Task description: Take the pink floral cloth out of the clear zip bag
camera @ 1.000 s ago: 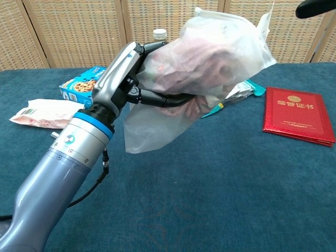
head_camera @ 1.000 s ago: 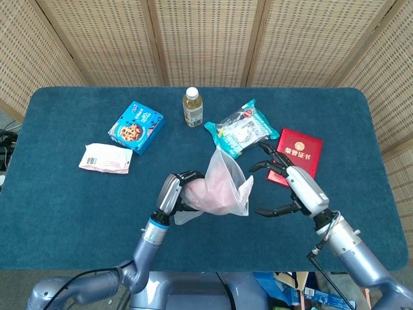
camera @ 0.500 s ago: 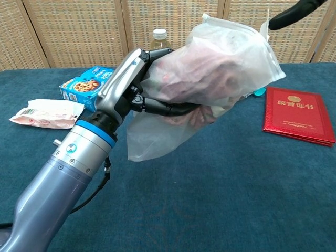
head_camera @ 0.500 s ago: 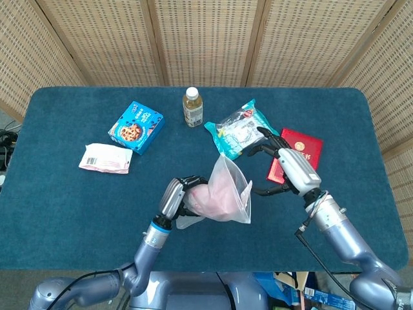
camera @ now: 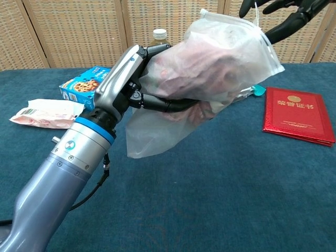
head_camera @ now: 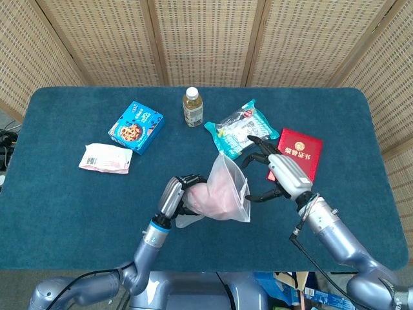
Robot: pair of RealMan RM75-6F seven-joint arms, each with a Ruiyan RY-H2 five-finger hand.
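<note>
My left hand [head_camera: 175,196] [camera: 131,73] grips the clear zip bag [head_camera: 226,190] [camera: 210,68] from its lower left and holds it above the table. The pink floral cloth [head_camera: 208,199] [camera: 197,63] is bunched inside the bag, blurred by the plastic. The bag's zip edge points to the right. My right hand [head_camera: 276,173] [camera: 286,13] hovers open just right of that edge, fingers spread toward it. In the chest view only its dark fingers show at the top right corner, close to the bag's top corner.
On the blue table [head_camera: 64,213] lie a red booklet [head_camera: 298,154] [camera: 298,114], a teal snack packet [head_camera: 240,128], a bottle [head_camera: 192,107], a blue cookie box [head_camera: 136,126] [camera: 79,90] and a pink-white packet [head_camera: 105,157] [camera: 44,113]. A wicker screen stands behind.
My right hand moved left toward the bag's open edge, its fingers now beside it. My left hand shifted slightly, still holding the bag.
</note>
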